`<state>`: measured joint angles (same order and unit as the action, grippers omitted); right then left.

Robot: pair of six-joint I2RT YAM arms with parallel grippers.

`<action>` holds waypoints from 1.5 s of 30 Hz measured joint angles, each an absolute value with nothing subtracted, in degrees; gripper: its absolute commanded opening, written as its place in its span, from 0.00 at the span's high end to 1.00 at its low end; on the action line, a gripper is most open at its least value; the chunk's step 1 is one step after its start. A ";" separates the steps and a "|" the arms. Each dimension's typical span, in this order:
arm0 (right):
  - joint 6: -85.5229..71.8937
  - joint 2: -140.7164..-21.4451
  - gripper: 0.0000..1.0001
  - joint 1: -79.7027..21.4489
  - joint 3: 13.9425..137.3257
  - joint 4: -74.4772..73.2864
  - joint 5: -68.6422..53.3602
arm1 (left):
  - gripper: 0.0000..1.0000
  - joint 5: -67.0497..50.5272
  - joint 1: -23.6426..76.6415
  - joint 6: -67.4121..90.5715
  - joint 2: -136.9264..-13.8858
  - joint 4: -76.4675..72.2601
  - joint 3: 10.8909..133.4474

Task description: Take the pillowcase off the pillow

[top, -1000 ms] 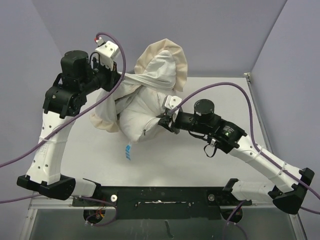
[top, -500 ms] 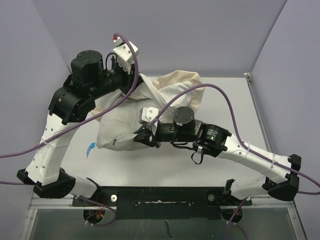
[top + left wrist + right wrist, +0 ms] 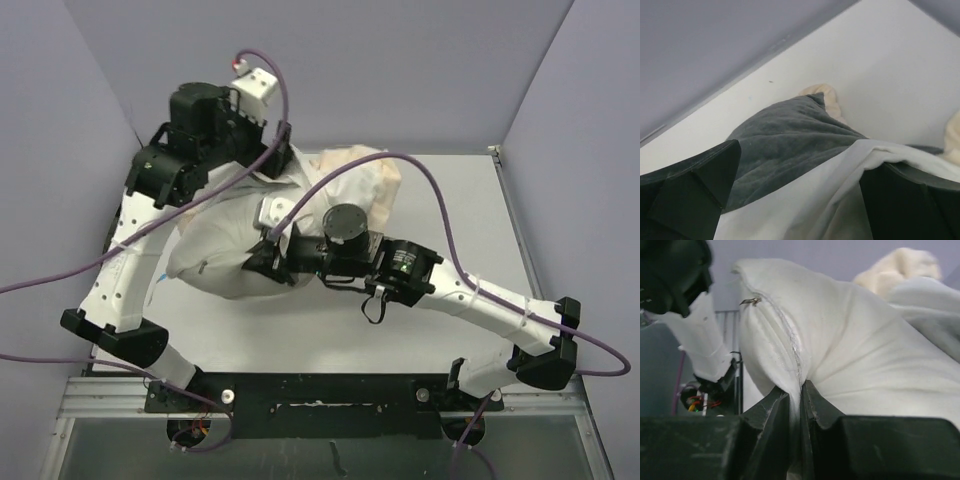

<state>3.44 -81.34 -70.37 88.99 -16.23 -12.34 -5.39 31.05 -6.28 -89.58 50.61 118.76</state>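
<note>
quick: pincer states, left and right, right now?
Left pincer: open, pillowcase fabric lying between its fingers.
Right pincer: closed on the pillow at its seam.

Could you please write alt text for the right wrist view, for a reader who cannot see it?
The right gripper pinches a fold of the white pillow along its zipped seam, with the zip pull higher up. The beige frill of the pillowcase shows at top right.
</note>
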 measured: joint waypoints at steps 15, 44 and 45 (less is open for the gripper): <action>-0.89 -85.45 1.00 -61.08 94.85 -16.08 -6.81 | 0.02 -23.99 16.03 -15.05 -75.72 60.51 134.19; -5.10 -92.68 0.80 -59.96 103.50 -20.29 -19.38 | 0.61 -27.64 16.23 -46.17 -58.94 64.97 94.78; -5.32 -92.68 0.73 -59.75 103.50 -20.71 -19.64 | 0.77 -27.31 16.32 -46.76 -59.24 65.12 93.12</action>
